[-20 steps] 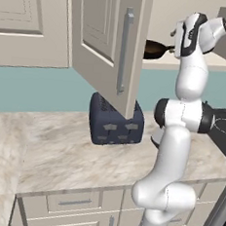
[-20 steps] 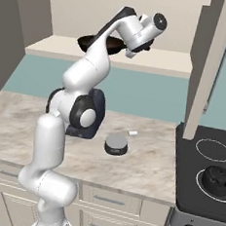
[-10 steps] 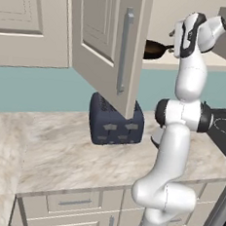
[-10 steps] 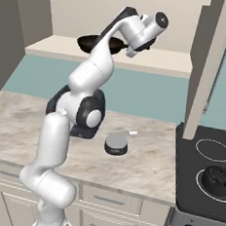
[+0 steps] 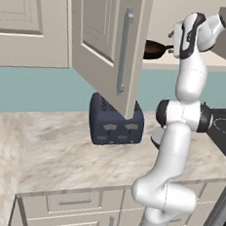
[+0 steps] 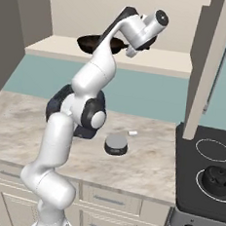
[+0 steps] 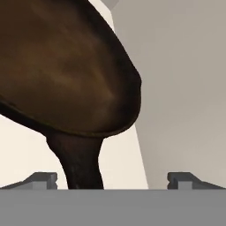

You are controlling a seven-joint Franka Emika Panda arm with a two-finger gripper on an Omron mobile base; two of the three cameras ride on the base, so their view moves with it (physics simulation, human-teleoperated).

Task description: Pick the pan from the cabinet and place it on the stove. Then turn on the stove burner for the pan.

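- Here our gripper (image 7: 112,180) reaches into the open cabinet (image 5: 105,41), jaws spread wide, and we hold nothing between them.
- In the hand view the two grey fingertips (image 7: 42,179) stand far apart at the bottom, and the handle of the pan (image 7: 66,70) runs down between them, nearer the one on the view's left.
- We cannot tell from that close view whether either fingertip touches the handle; it looks as if there is a gap on both sides.
- The pan's dark brown bowl lies just ahead of the gripper, on the pale cabinet shelf (image 6: 164,61).
- From the left base view we see the pan (image 5: 155,49) on the shelf just beside our hand, past the edge of the open door with its long grey bar handle (image 5: 124,51).
- From the right base view the pan (image 6: 92,44) sits on the shelf, partly behind our arm, with the hand at its handle side.
- Well below the gripper, on the marble counter (image 5: 62,154), stands a dark blue toaster (image 5: 115,120); a small grey round object (image 6: 117,144) lies there too.
- The stove (image 6: 205,168) lies far below and off to the gripper's side, its white rings showing on black glass; a black kettle (image 6: 219,178) sits on one ring.
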